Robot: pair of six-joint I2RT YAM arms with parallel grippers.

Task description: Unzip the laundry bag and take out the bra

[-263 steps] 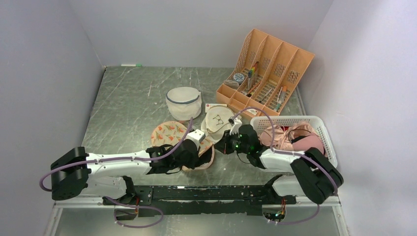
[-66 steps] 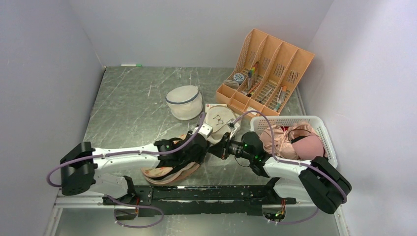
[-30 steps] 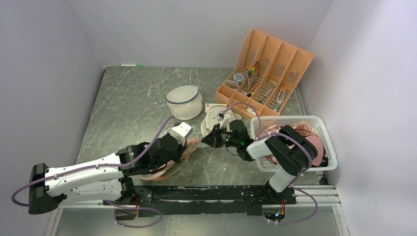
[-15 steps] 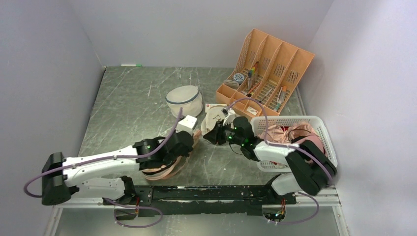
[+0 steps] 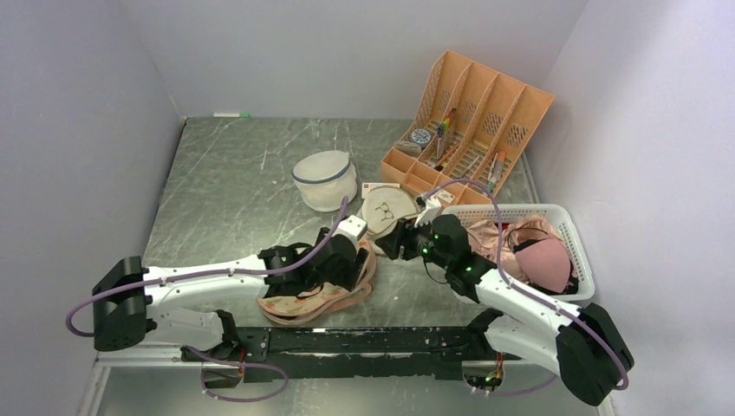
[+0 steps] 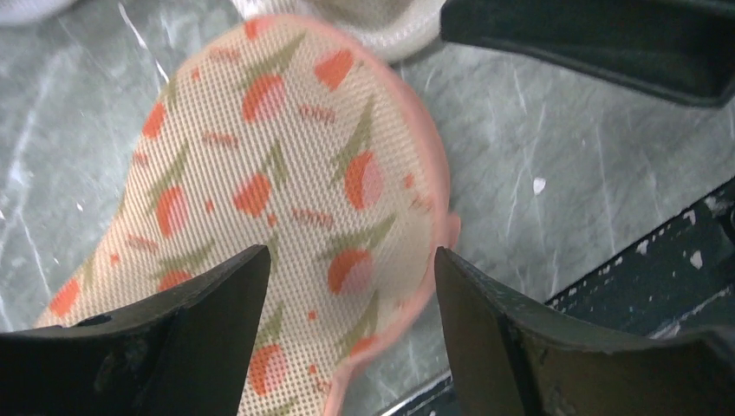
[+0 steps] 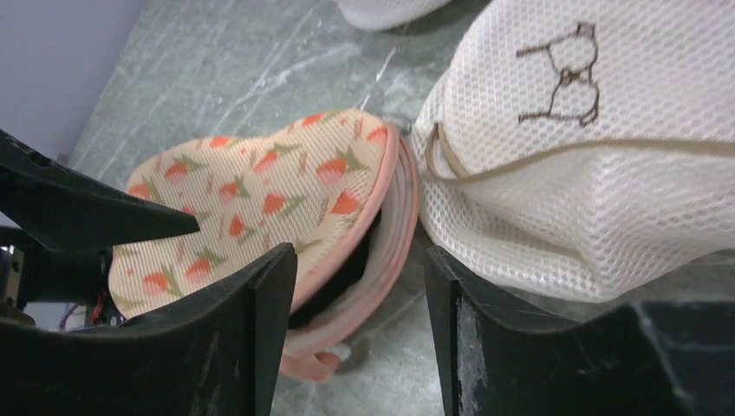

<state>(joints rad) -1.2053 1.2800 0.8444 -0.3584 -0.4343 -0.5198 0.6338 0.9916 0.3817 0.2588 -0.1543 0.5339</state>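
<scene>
- State: the left gripper (image 6: pixel 349 256) is spread wide above the laundry bag (image 7: pixel 251 204) and grips nothing. The right gripper (image 7: pixel 360 251) is also released and empty, aimed at the bag's right edge.
- Location: the bag lies near centre on the table (image 5: pixel 234 191), just beside the round cream bag (image 7: pixel 589 165).
- Bra (image 7: pixel 345 276): a dark mass shows in the gap between the 2 pink-edged halves. It is judged to be the bra, inside the bag.
- Risk 1: neither gripper pins the fabric, so a pull on the bra may drag the whole bag.
- Risk 2: the right fingers may pinch edging or lining together with the bra.
- Risk 3: the 2 grippers are near each other and may collide.
- Risk 4: the right gripper may snag the cream bag.
</scene>
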